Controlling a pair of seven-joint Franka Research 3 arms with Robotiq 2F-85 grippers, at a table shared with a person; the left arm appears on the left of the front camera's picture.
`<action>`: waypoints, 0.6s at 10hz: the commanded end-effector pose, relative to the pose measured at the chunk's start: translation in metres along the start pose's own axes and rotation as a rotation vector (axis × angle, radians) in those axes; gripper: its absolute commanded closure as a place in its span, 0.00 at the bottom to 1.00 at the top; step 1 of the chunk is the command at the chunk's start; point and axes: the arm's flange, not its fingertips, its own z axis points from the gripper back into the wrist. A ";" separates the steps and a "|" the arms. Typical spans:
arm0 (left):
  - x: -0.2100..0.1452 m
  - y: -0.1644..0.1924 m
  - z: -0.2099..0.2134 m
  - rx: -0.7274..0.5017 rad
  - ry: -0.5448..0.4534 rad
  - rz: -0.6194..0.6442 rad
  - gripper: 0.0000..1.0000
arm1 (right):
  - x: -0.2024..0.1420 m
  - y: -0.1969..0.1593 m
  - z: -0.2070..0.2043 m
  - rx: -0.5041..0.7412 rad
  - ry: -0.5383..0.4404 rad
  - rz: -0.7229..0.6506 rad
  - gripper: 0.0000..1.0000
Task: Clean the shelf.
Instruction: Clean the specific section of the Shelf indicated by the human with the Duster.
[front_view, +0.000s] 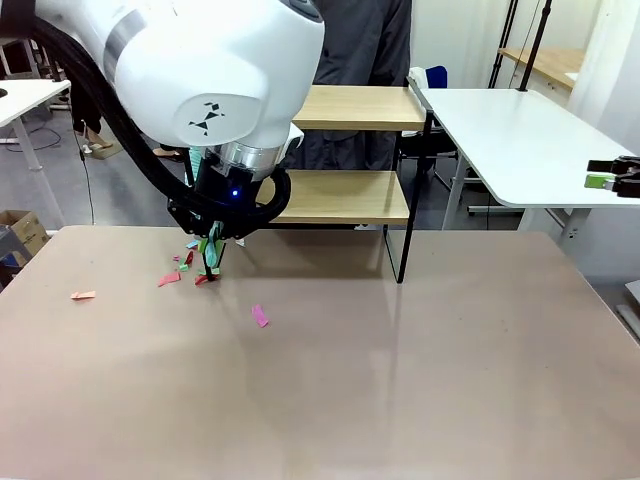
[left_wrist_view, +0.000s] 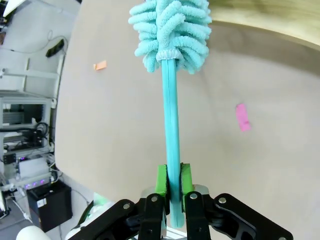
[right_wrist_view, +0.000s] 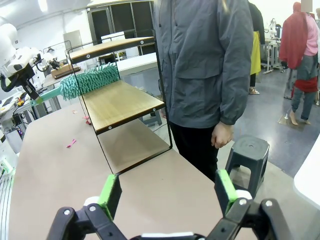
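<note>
The shelf (front_view: 350, 197) stands at the table's far side, two light wooden boards in a thin black frame. My left gripper (left_wrist_view: 171, 177) is shut on the handle of a turquoise fluffy duster (left_wrist_view: 170, 30). In the front view that gripper (front_view: 212, 258) hangs low at the shelf's left end, over several paper scraps (front_view: 185, 265). From the right wrist, the duster head (right_wrist_view: 92, 80) lies over the end of the shelf's lower board (right_wrist_view: 120, 102). My right gripper (right_wrist_view: 167, 192) is open and holds nothing; it hovers off the table's right side (front_view: 612, 178).
A pink scrap (front_view: 260, 315) and an orange scrap (front_view: 83, 295) lie on the brown table. A person in a grey jacket (right_wrist_view: 205, 65) stands just behind the shelf, beside a grey stool (right_wrist_view: 247, 152). A white table (front_view: 520, 130) stands at the far right.
</note>
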 end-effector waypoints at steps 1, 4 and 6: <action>-0.003 0.009 0.015 -0.140 -0.041 -0.008 0.87 | 0.003 0.002 -0.001 -0.005 0.000 0.006 0.00; -0.018 0.035 0.039 -0.415 -0.109 -0.189 0.87 | 0.003 0.002 -0.001 -0.005 0.000 0.006 0.00; -0.027 0.050 0.045 -0.551 -0.128 -0.331 0.87 | 0.003 0.002 -0.001 -0.005 0.000 0.006 0.00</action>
